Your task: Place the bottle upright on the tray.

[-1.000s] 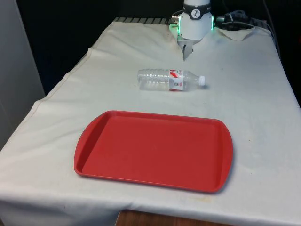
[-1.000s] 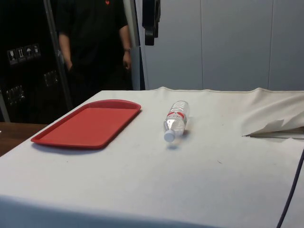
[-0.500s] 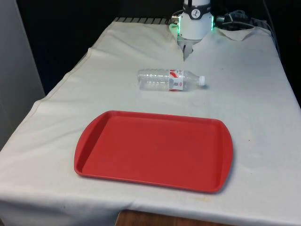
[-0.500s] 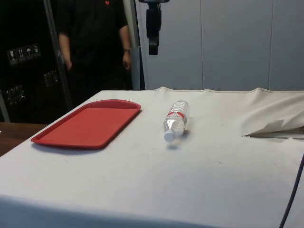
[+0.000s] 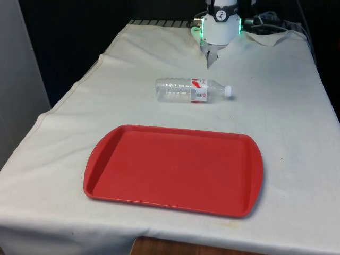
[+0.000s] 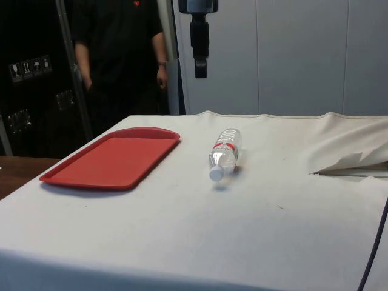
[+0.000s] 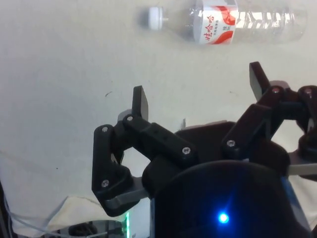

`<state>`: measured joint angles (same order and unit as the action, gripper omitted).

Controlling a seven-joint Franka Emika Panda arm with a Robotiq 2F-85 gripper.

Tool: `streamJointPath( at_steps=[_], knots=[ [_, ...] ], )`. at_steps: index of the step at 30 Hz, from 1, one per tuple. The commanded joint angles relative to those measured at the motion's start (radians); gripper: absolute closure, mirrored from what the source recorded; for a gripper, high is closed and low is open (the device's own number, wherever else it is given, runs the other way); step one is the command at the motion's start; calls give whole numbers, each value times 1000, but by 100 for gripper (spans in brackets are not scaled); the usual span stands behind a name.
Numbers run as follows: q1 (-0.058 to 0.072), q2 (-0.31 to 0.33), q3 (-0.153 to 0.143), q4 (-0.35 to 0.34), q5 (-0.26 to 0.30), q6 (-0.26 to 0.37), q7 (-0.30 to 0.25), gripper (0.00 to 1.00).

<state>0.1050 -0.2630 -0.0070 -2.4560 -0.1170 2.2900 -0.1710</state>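
In the front view, the bottle (image 5: 193,90) lies on its side on the tabletop's far half, its long axis running across the table with the white cap toward the front view's right; the red tray (image 5: 174,169) sits empty nearer the near edge, well apart from it. The gripper (image 5: 211,57) hangs beyond the bottle, toward the far edge, so the bottle lies just on the tray side of it and lower. In the side view, the gripper (image 6: 200,68) hovers high above the cloth, clear of the bottle (image 6: 225,153), which rests with its cap pointing toward that camera, and the tray (image 6: 114,157) lies off toward the table's end, where a person in black (image 6: 118,57) stands. In the wrist view, the fingers (image 7: 140,103) stand spread wide and hold nothing; the bottle (image 7: 230,21) lies ahead of them, and its long axis seems roughly in line with the gap, though the angle makes that uncertain.
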Motion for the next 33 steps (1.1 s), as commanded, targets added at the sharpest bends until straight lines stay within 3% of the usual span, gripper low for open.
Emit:
streamJointPath(
  at_steps=[1,33],
  knots=[
    [-2,0,-1,-7,-11,17,-7,0],
    [-2,11,-45,-41,-16,65,-212,0]
  ],
)
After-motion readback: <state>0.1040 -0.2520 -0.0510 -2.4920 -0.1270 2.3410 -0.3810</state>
